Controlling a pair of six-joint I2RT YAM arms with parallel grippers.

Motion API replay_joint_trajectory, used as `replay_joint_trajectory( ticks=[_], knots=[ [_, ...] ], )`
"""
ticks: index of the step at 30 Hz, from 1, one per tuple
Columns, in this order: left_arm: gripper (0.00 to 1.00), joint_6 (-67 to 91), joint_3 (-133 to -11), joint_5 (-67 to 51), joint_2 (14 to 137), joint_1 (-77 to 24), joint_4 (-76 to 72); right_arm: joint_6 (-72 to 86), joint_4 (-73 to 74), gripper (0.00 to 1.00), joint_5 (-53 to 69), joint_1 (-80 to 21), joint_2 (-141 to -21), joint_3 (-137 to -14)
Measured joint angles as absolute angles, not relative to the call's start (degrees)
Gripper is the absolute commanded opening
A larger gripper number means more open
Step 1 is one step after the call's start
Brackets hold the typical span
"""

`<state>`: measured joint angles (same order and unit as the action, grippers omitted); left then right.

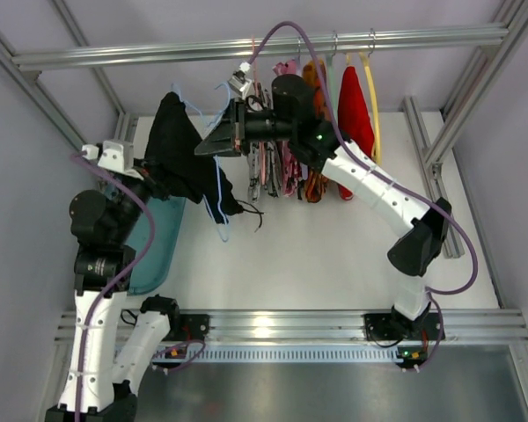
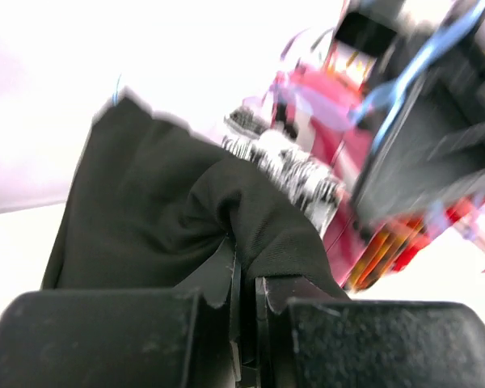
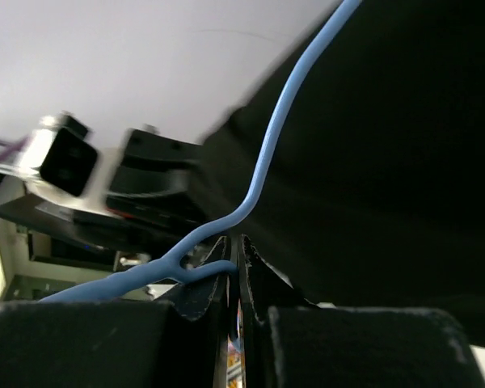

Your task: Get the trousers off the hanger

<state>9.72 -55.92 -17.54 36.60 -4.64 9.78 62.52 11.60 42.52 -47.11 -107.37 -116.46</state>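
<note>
The black trousers (image 1: 178, 145) hang draped over the light-blue wire hanger (image 1: 219, 200), held off the rail above the table's left side. My left gripper (image 1: 158, 180) is shut on a fold of the trousers' fabric (image 2: 145, 218) at their lower left; the cloth bunches right at the jaws (image 2: 244, 267). My right gripper (image 1: 204, 148) reaches in from the right and is shut on the hanger's wire (image 3: 267, 162) where it forks near the neck, the wire pinched at its tips (image 3: 239, 260). Trouser cloth (image 3: 404, 162) fills the background there. A drawstring (image 1: 251, 211) dangles.
A metal rail (image 1: 158, 54) crosses the back, carrying patterned clothes (image 1: 268, 163) and a red garment (image 1: 354, 110) on pink and yellow hangers just right of the right wrist. A teal tray (image 1: 158, 251) lies on the table at the left, below the left arm.
</note>
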Motion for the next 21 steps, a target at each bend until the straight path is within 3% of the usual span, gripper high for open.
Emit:
replay_joint_trajectory(
  ticks=[14, 21],
  knots=[
    [0.0, 24.08, -83.88, -17.76, 46.85, -4.58, 14.66, 52.64, 14.66, 0.0, 41.41, -46.85, -106.74, -110.19],
    [0.0, 26.2, -100.97, -10.96, 53.49, -3.7, 14.37, 46.96, 17.06, 0.0, 39.94, -46.74, -105.91, -105.69]
  ],
)
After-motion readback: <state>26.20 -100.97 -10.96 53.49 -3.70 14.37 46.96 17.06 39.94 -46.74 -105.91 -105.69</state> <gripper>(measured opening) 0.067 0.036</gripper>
